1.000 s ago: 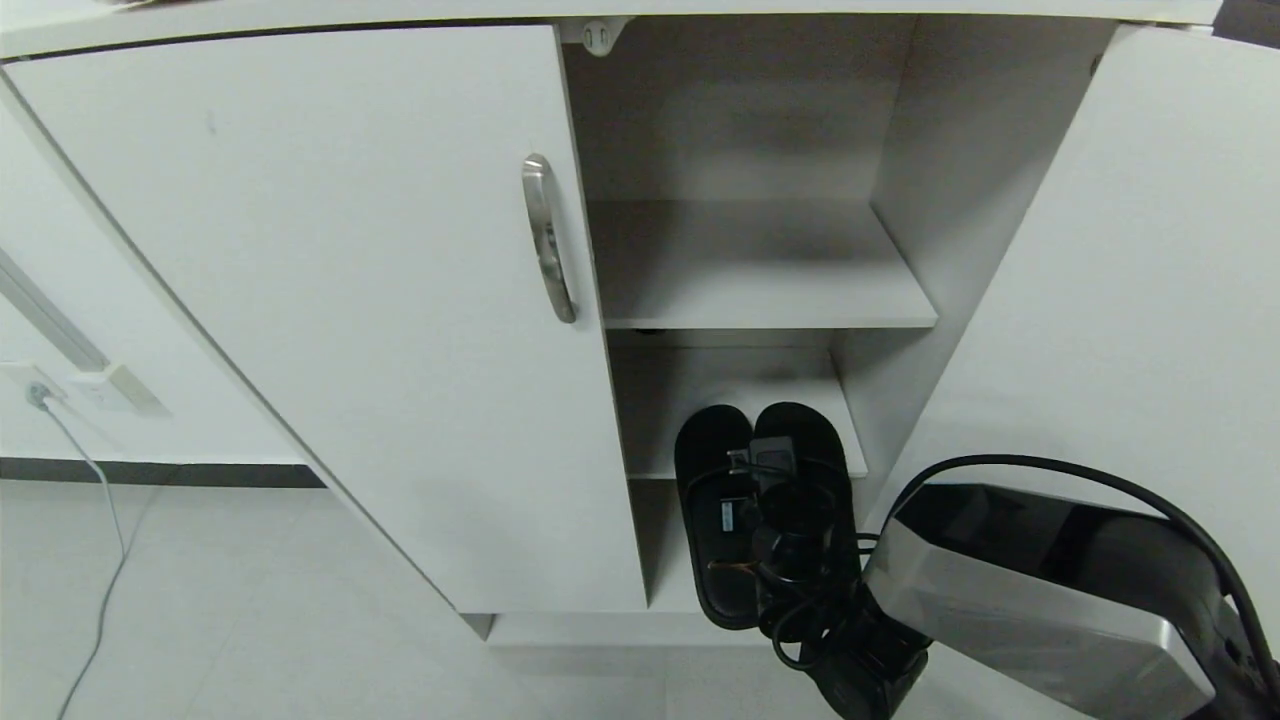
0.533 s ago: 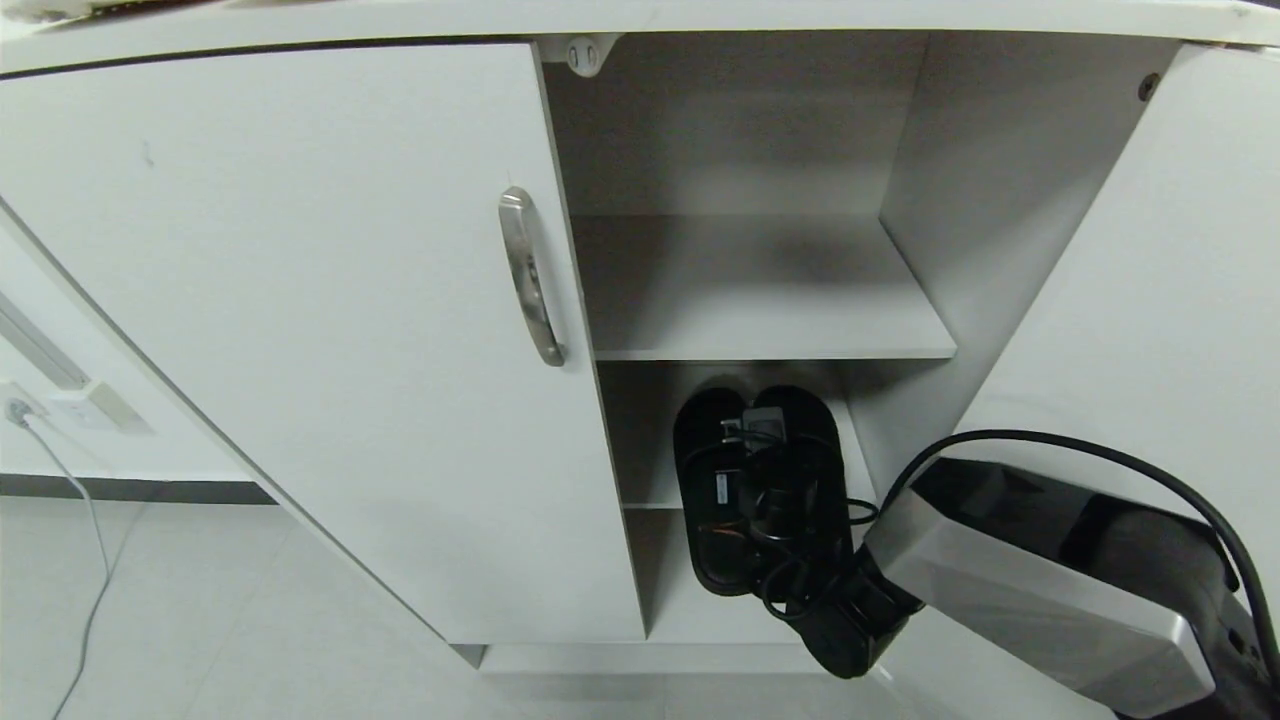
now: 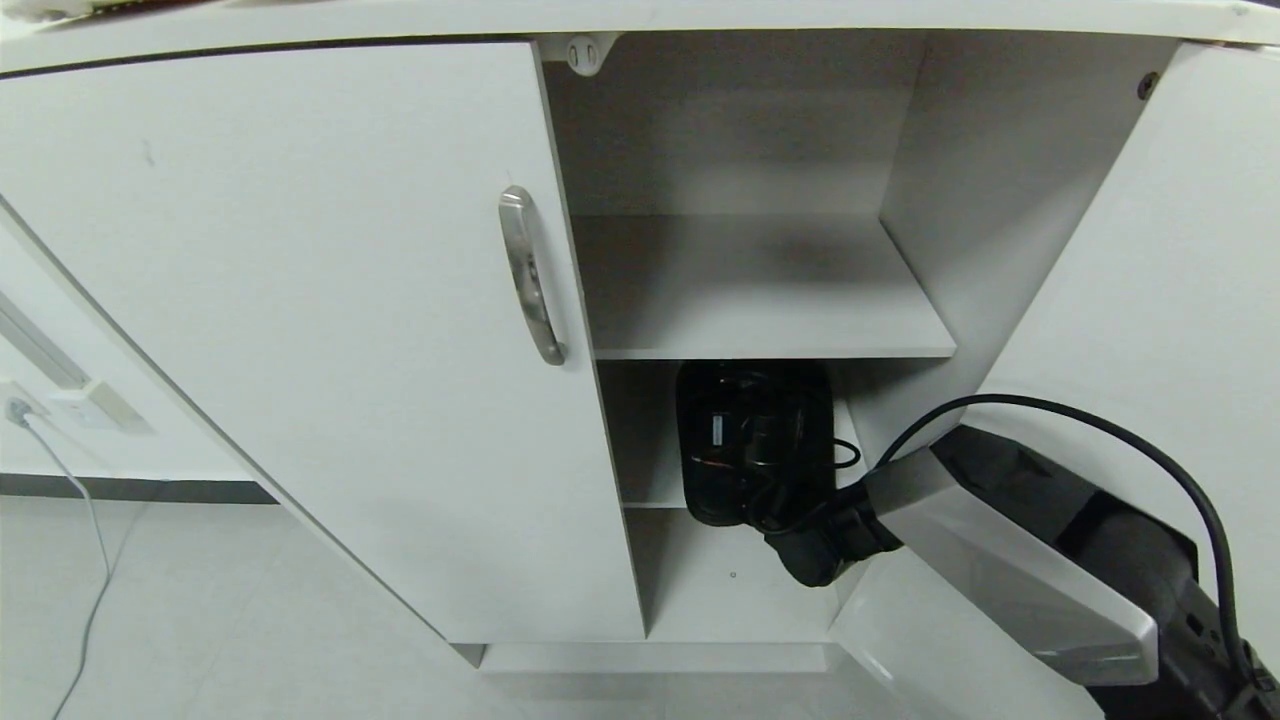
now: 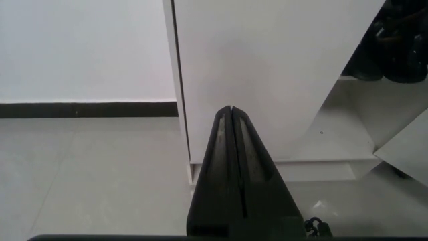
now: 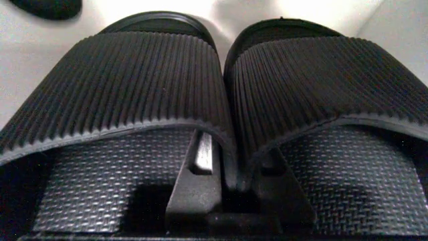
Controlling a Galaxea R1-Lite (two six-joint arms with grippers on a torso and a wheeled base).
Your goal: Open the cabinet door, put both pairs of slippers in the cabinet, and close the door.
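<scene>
Right gripper [image 5: 234, 171] is clamped on the adjoining inner edges of the pair of black slippers [image 3: 745, 440], one finger under each strap, holding them toes-first inside the cabinet [image 3: 930, 200] beneath the upper shelf [image 3: 760, 290], with the heels projecting past the middle shelf [image 3: 650, 495] front edge. Left gripper [image 4: 231, 117] has its jaws pressed together on nothing, low over the floor [image 4: 87, 174] before the closed left door [image 3: 300, 300]; the right door [image 3: 1160, 250] stands open.

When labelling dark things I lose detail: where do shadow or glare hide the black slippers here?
Head view: the black ribbed rubber slippers are in the shadow under the white upper shelf, their outlines merging with the dark; a highlight shows on the silver metal door handle. Right wrist view: light falls on the straps, ridges well lit, footbeds dark.
</scene>
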